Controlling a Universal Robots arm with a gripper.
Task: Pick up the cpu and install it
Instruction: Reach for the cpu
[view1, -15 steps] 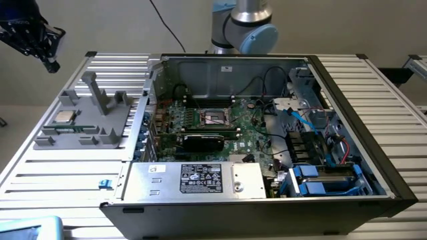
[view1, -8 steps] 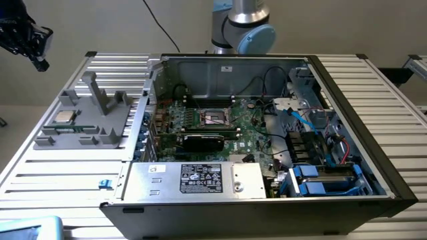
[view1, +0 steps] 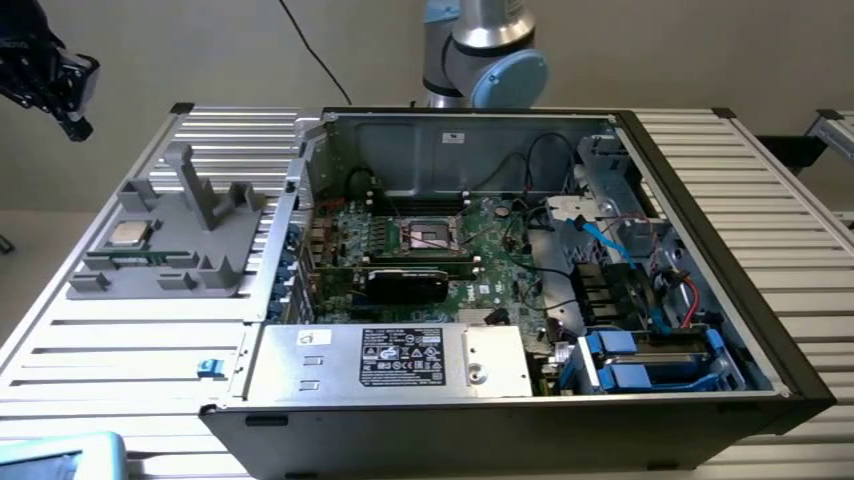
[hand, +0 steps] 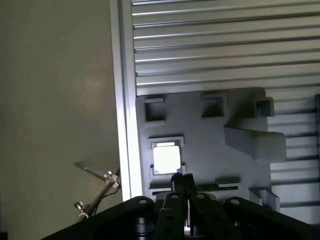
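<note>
**Ribbed metal table (view1: 107, 350), open PC case (view1: 507, 435): cpu (view1: 130, 233) parked in fixture, gripper (view1: 76, 122) closed on nothing**

Exterior view:
- A plain beige wall is seen behind the table.
- The case is laid open on the table, toward the exterior view's right.
- A green motherboard (view1: 507, 265) is seen inside, with a square socket (view1: 430, 235) near its middle.
- A black expansion card (view1: 407, 283) is seated just in front of the socket.
- A silver box with a black label (view1: 387, 360) is mounted along the near wall of the case.
- Blue drive caddies (view1: 654, 362) are seen in the near corner on the exterior view's right.
- A grey fixture (view1: 200, 215) is placed on the table just beside the case, on the exterior view's left.
- The cpu is laid flat in a pocket of that fixture, silver top up.
- The gripper is seen up in the air at the exterior view's far left, well apart from the cpu.
- The arm's base (view1: 483, 60) is seen behind the case.

Wrist view:
- The table slats (hand: 225, 45) and the fixture (hand: 215, 135) are looked down on, with beige floor (hand: 55, 100) past the table edge.
- The cpu (hand: 166, 158) is seen as a bright square in a framed pocket.
- The gripper (hand: 182, 179) is lined up close to that pocket in the picture.
- The fingers (hand: 177, 186) are pressed together and nothing is held between them.
</note>
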